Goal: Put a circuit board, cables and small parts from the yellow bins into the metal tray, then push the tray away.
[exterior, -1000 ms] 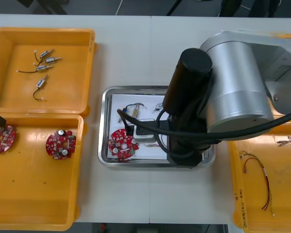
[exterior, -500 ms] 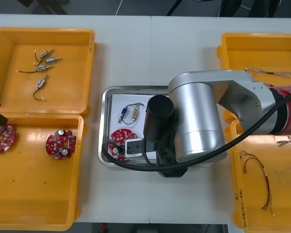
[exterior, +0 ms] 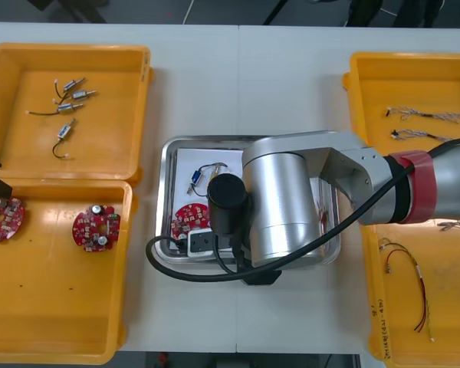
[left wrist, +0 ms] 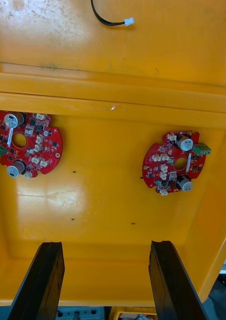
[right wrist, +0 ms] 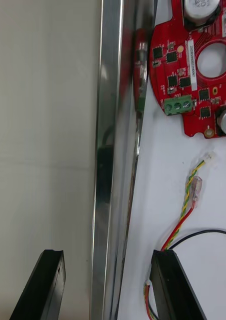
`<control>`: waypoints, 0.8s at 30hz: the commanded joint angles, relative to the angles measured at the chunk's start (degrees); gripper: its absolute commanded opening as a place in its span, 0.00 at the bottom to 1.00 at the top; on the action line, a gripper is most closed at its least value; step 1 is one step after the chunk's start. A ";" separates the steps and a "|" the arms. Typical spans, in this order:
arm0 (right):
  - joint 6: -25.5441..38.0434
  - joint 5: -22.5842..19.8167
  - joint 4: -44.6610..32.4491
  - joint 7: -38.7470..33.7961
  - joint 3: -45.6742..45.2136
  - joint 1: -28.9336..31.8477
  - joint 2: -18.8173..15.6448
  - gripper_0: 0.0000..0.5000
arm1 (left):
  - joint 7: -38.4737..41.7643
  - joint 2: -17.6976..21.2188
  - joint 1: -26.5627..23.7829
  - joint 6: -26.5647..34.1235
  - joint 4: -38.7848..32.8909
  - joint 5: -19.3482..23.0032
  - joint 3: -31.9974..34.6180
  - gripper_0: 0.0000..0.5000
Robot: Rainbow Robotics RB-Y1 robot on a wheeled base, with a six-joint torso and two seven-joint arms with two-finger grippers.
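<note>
Front view: metal tray [exterior: 166, 192], light table [exterior: 238, 84]

The tray [exterior: 165, 201] is set at the centre of the table [exterior: 215, 69]. At its 9 o'clock two bins are placed. Small metal parts [exterior: 70, 96] are held in the far bin [exterior: 107, 146] and two circuit boards [exterior: 96, 229] in the near bin [exterior: 54, 307]. At 3 o'clock cables [exterior: 425, 115] are held in two more bins [exterior: 414, 77]. Inside the tray a circuit board [exterior: 188, 221] is laid at 8 o'clock. The tray's near rim is straddled by the right gripper [right wrist: 107, 255].
</note>
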 commanded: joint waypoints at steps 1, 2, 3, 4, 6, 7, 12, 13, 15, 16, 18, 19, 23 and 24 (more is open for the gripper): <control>-0.71 1.94 1.80 -1.57 0.31 1.00 3.39 1.00 | -3.57 2.63 0.86 -0.49 -1.58 0.53 1.73 1.00; -0.79 2.46 1.89 -1.75 0.40 1.44 3.48 1.00 | -3.57 2.63 0.86 -0.49 -1.58 0.53 1.73 1.00; -0.88 2.81 1.89 -2.01 0.75 1.79 3.48 1.00 | -3.57 2.63 0.86 -0.49 -1.58 0.53 1.73 1.00; -0.88 2.90 1.89 -2.10 0.93 1.88 3.48 1.00 | -3.57 2.63 0.86 -0.49 -1.58 0.53 1.73 1.00; -1.06 3.87 1.89 -2.62 1.89 2.14 3.48 1.00 | -3.57 2.63 0.86 -0.49 -1.58 0.53 1.73 1.00; -1.23 4.05 1.89 -2.71 2.16 2.32 3.48 1.00 | -3.57 2.63 0.86 -0.49 -1.58 0.53 1.73 1.00; -1.59 6.33 1.89 -3.94 3.30 4.08 3.74 1.00 | -3.57 2.63 0.86 -0.49 -1.58 0.53 1.73 1.00; -1.59 6.59 1.89 -4.03 3.39 4.25 3.83 1.00 | -3.57 2.63 0.86 -0.49 -1.58 0.53 1.73 1.00; -1.59 7.74 1.89 -4.47 4.00 4.60 4.10 1.00 | -3.57 2.63 0.86 -0.49 -1.58 0.53 1.73 1.00; -1.67 8.00 1.89 -4.56 4.18 4.60 4.18 1.00 | -3.57 2.63 0.86 -0.49 -1.58 0.53 1.73 1.00; -1.67 9.14 1.89 -5.09 5.06 4.69 4.45 1.00 | -3.57 2.63 0.86 -0.49 -1.58 0.53 1.73 1.00; -1.76 9.32 1.89 -5.17 5.23 4.69 4.53 1.00 | -3.57 2.63 0.86 -0.49 -1.58 0.53 1.73 1.00; -1.85 9.76 1.89 -5.96 5.41 4.96 4.80 1.00 | -3.57 2.63 0.86 -0.49 -1.58 0.53 1.73 1.00; -1.85 9.85 1.98 -6.05 5.41 4.96 4.80 1.00 | -3.57 2.63 0.86 -0.49 -1.58 0.53 1.73 1.00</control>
